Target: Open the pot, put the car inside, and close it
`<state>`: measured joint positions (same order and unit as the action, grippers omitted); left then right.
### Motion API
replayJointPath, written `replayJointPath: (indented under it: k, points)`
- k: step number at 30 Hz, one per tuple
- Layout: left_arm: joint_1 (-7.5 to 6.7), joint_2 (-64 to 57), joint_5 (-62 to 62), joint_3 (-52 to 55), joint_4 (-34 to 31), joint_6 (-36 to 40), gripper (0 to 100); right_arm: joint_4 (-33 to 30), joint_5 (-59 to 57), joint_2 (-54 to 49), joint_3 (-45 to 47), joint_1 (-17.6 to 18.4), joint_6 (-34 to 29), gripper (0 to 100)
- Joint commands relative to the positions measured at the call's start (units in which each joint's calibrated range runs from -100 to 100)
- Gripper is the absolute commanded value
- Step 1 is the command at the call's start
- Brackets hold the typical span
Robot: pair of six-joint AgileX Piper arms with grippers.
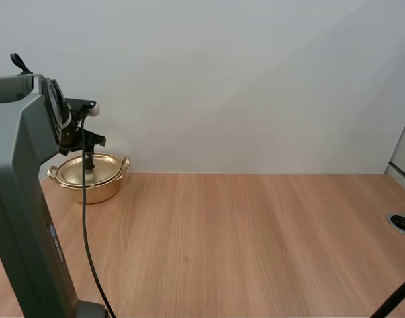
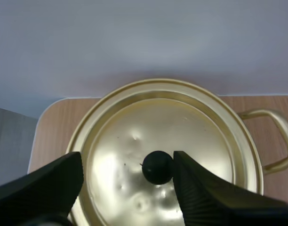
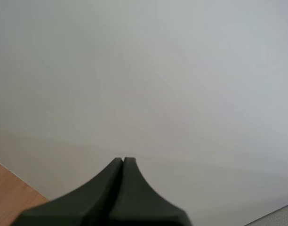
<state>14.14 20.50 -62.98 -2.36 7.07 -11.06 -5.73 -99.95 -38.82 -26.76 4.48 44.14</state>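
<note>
Left wrist view: the left gripper point(image 2: 127, 157) is spread wide over the lid point(image 2: 181, 122), 1 finger each side of its black knob point(image 2: 157, 167). At the bench's point(image 1: 255, 238) far left sits the pot point(image 1: 90, 177), lidded. Fingers pressed together, the right gripper point(image 3: 123, 162) holds nothing.

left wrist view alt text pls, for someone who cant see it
The left gripper hangs over a gold pot with its lid on, black fingers open either side of the lid's black knob. The pot, one loop handle showing, sits near a corner of the wooden table, a pale wall behind.
</note>
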Motion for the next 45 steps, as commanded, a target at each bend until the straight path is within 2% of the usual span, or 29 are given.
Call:
replayJointPath:
  k: [1, 4, 10, 13, 17, 23, 26, 31, 34, 39, 41, 43, 45]
  points:
    - [0.07, -3.8, 0.2, 0.0, 1.5, 3.1, 92, -0.1, 0.0, 0.0, 0.0, -0.1, -2.5, 0]
    - [0.07, -9.6, 0.0, 0.0, 6.3, 1.4, 92, -0.1, 0.0, 0.0, 0.0, -0.1, -5.0, 0]
    - [0.07, -24.1, -0.5, 1.5, 21.6, -6.4, 92, 0.3, 0.0, 0.0, 0.4, -0.1, -5.2, 0]
    - [0.07, -32.9, 0.8, 6.2, 28.1, -9.7, 92, 1.8, 0.7, 0.0, 3.6, -0.1, -5.2, 0]
    - [0.07, -47.9, 8.2, 18.7, 34.8, -15.3, 92, 6.5, 4.8, 0.0, 9.8, -0.1, -5.2, 0]
    - [0.07, -72.5, 24.5, 40.0, 35.6, -16.3, 92, 15.6, 17.4, -2.4, 24.4, -0.1, -5.2, 0]
    - [0.07, -83.5, 27.9, 49.3, 35.9, -16.3, 92, 17.6, 31.2, -4.7, 34.3, -0.1, -5.0, 0]
    - [0.07, -98.4, 25.6, 59.4, 35.9, -16.3, 92, 17.0, 56.0, -9.5, 53.4, -0.1, -4.8, 0]
    - [0.07, -104.6, 18.8, 63.1, 35.9, -16.2, 92, 16.0, 67.8, -12.5, 63.7, -0.1, -4.8, 0]
    - [0.07, -111.0, 11.8, 65.9, 36.0, -14.3, 92, 15.3, 80.3, -20.0, 78.8, -0.1, -5.1, 0]
    - [-1.0, -110.6, 11.8, 66.0, 35.9, -12.8, 92, 15.3, 81.0, -24.2, 84.3, -0.1, -6.1, 0]
    - [-3.98, -109.0, 12.5, 66.0, 35.0, -12.8, 92, 15.3, 79.7, -28.6, 88.9, -1.1, -8.1, 0]
    - [-7.24, -108.4, 13.9, 66.0, 33.2, -12.5, 92, 15.3, 75.6, -31.3, 91.8, -4.0, -9.9, 0]
